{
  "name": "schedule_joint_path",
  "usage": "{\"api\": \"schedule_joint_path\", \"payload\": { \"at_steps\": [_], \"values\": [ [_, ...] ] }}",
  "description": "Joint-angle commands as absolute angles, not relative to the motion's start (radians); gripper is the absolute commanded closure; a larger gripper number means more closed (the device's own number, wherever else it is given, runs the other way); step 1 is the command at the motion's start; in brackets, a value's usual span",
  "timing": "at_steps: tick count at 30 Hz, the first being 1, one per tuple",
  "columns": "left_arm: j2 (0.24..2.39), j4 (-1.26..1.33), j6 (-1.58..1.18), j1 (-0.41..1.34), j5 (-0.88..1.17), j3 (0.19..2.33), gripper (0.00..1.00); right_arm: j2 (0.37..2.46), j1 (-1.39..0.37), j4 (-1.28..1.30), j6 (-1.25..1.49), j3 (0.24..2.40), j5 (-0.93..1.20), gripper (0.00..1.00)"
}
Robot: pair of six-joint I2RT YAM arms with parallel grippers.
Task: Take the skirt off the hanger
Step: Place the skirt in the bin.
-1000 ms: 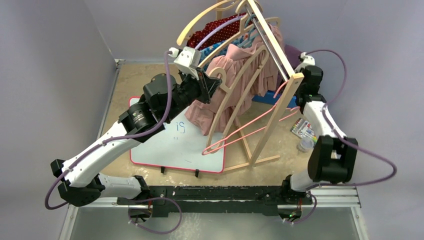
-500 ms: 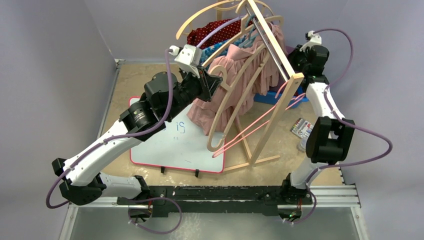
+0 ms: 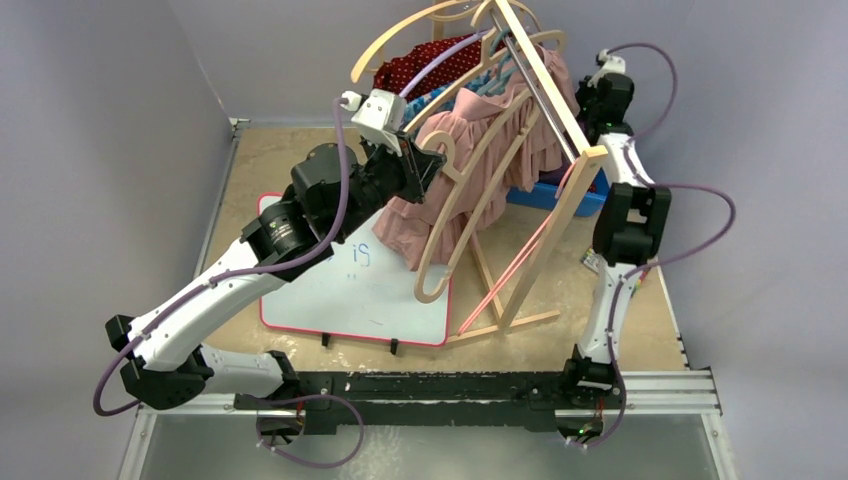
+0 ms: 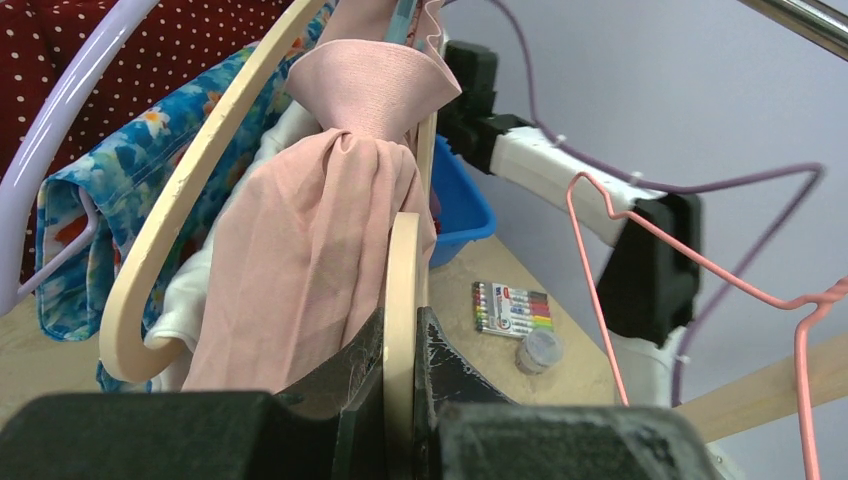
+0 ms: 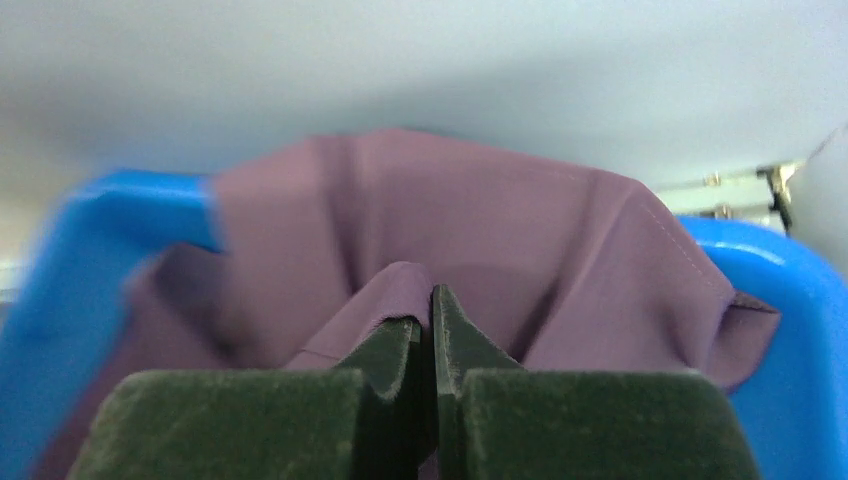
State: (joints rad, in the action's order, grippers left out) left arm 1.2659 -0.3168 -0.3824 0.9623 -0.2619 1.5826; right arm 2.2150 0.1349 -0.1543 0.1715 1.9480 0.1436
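Pink skirt (image 4: 310, 250) hangs bunched on a teal hanger behind the empty wooden hanger (image 4: 402, 300) clamped in the left hand (image 4: 400, 345); the right hand (image 5: 425, 320), pinched shut on purple cloth (image 5: 560, 250) in the blue bin (image 5: 60, 300), likely must just release it.

Close in on the skirt (image 4: 320, 250): soft pink cloth, matt, its waistband (image 4: 372, 88) finely ribbed. The clamped hanger (image 4: 402, 270) is pale wood, sanded smooth, with a dull sheen. The left pincer (image 4: 402, 335) shows black matt pads (image 4: 445, 370), scuffed grey. Behind, a thin wire hanger (image 4: 594, 290) with a pink coat, plastic perhaps. On the right, purple cloth (image 5: 500, 220), smooth weave, stitched hem, in a bin (image 5: 800, 300) of glossy blue plastic. The counter (image 3: 262, 160) looks grainy, the whiteboard (image 3: 330, 300) slick.
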Motion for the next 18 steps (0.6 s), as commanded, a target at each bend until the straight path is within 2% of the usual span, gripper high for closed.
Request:
{"api": "schedule_joint_path", "payload": {
  "at_steps": [1,4,6,10,18],
  "values": [
    [1.263,-0.273,-0.390,0.958,-0.246,1.632,1.00,2.414,0.149,0.055,0.094,2.150,0.056,1.00],
    [1.267,-0.268,-0.386,0.959,-0.247,1.626,1.00,2.459,0.149,0.190,0.105,2.145,0.055,1.00],
    [1.273,-0.264,-0.380,0.957,-0.249,1.627,1.00,2.417,0.149,0.238,0.135,2.049,0.066,1.00],
    [1.290,-0.263,-0.375,0.958,-0.236,1.635,1.00,2.255,0.150,0.117,0.157,1.800,0.113,1.00],
    [1.304,-0.295,-0.373,0.959,-0.242,1.662,1.00,2.176,0.152,0.400,0.041,2.004,0.033,0.97]
  ]
}}
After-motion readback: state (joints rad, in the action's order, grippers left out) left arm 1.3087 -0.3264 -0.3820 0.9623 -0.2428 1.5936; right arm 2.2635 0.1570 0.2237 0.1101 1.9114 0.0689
